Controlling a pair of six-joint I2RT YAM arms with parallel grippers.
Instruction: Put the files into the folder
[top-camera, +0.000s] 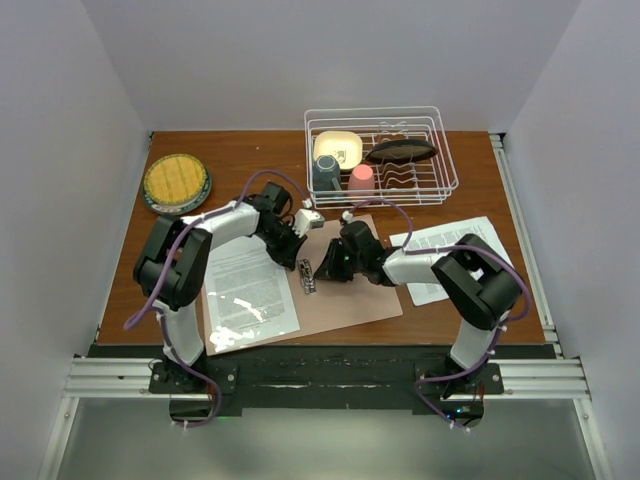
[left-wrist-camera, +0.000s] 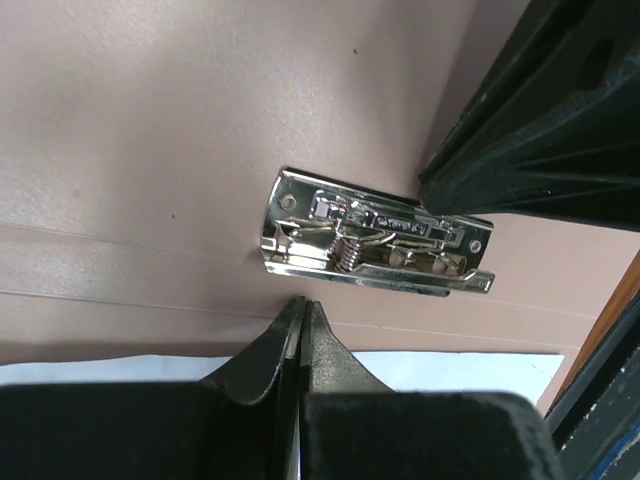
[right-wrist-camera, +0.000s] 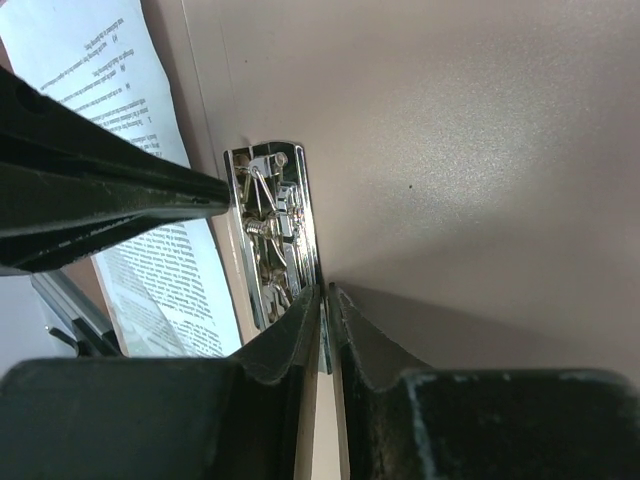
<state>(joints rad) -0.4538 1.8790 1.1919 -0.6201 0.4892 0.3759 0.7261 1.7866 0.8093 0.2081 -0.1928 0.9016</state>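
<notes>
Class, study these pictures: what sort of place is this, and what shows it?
Most likely a robot test bench, not an office: two robot arms bolted to a metal rail, bare white walls boxing in the table, and a folder lying by a dish rack.

The folder (left-wrist-camera: 150, 120) is made of matt, smooth card, and its clip (left-wrist-camera: 378, 238) of glossy metal. The table (top-camera: 250, 160) is finished in wood.
</notes>
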